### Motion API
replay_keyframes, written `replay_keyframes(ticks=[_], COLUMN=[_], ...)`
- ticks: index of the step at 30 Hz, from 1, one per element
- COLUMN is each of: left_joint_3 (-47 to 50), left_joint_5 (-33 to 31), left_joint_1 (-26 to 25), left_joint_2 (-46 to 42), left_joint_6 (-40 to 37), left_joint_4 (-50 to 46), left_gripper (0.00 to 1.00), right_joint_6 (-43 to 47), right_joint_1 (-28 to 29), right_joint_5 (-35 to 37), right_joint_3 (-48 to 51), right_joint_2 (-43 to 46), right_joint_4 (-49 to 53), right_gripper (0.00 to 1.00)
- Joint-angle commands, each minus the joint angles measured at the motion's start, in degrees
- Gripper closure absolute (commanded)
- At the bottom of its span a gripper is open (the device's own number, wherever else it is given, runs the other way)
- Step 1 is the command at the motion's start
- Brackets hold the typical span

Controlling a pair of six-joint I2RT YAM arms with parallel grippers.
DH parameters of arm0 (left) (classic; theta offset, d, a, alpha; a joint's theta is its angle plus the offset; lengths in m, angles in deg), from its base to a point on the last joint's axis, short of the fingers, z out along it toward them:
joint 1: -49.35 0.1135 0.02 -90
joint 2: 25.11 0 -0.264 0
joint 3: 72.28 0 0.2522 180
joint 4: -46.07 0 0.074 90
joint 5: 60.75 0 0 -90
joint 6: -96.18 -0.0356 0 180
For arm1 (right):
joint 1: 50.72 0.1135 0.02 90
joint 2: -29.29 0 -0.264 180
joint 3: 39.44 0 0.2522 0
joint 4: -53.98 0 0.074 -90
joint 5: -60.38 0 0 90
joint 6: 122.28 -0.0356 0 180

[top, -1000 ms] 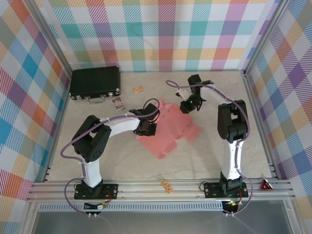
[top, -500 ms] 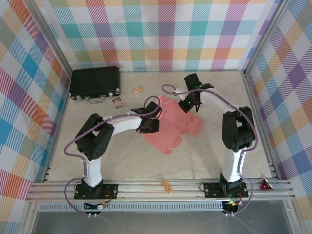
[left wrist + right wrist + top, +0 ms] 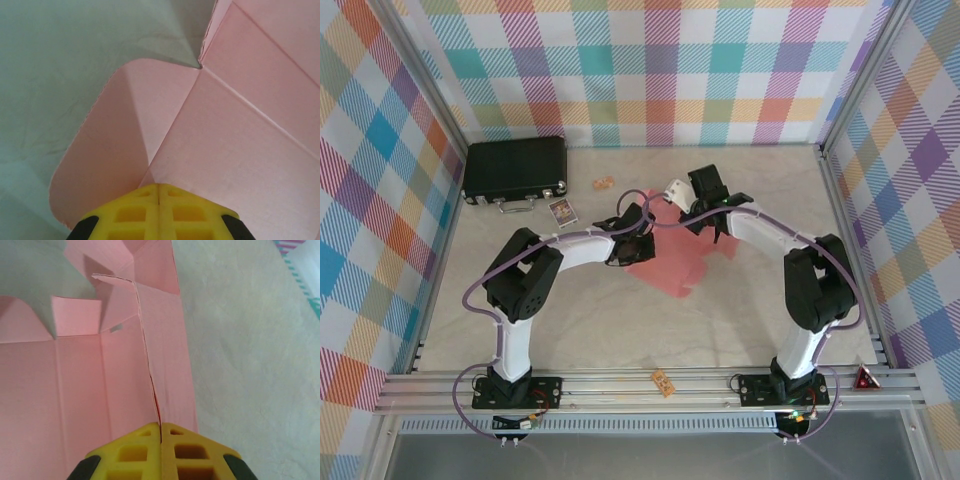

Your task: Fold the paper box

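Broadly, a pale marbled desk (image 3: 570, 330) is seen from above, enclosed by plaid walls (image 3: 650, 70). Two white-and-black arms are bolted at its near edge, and both are reached inward so that the left arm (image 3: 525, 285) and the right arm (image 3: 810, 280) meet over the middle of the desk. A black case (image 3: 515, 168) is laid flat in the far left corner, well apart from the arms. The paper box (image 3: 675, 268), a salmon-pink die-cut sheet with flaps, is found near the centre of the desk, partly raised and hidden between the two wrists. The left fingers (image 3: 636, 245) are set at its left edge and the right fingers (image 3: 705, 218) at its far edge. From the left wrist, the yellow left fingers (image 3: 150, 200) are seen pressed together on a crease of the pink card (image 3: 240, 150), beside a rounded flap. From the right wrist, the right fingers (image 3: 150, 440) are likewise seen closed, with a folded edge of the sheet (image 3: 75, 390) pinched in their seam. A small picture card (image 3: 562, 210) is placed just in front of the case, an orange tag (image 3: 604, 183) lies near it, and a second orange tag (image 3: 663, 382) is left on the front rail.
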Motion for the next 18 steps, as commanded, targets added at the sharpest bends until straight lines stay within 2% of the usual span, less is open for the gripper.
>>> replay_keyframes(ticks=[1, 7, 13, 18], left_joint_3=[-0.7, -0.6, 3.0, 9.4], left_joint_5=[3.9, 8.6, 12.1, 10.2], left_joint_1=[0.7, 1.4, 2.9, 4.1], left_joint_2=[3.1, 1.2, -3.9, -10.0], left_joint_6=[2.9, 3.2, 3.3, 2.7], left_joint_4=[4.5, 5.5, 5.9, 6.0], left_gripper=[1.0, 1.0, 0.93, 0.85], right_joint_6=[3.0, 7.6, 9.8, 10.8], right_joint_1=[1.3, 2.0, 2.1, 2.1], right_joint_5=[0.0, 2.9, 5.6, 5.4], right_joint_3=[2.6, 7.9, 9.0, 9.4], right_joint_2=[0.9, 2.8, 2.0, 1.2], right_joint_4=[-4.1, -14.2, -18.8, -20.4], right_gripper=[1.0, 1.0, 1.0, 1.0])
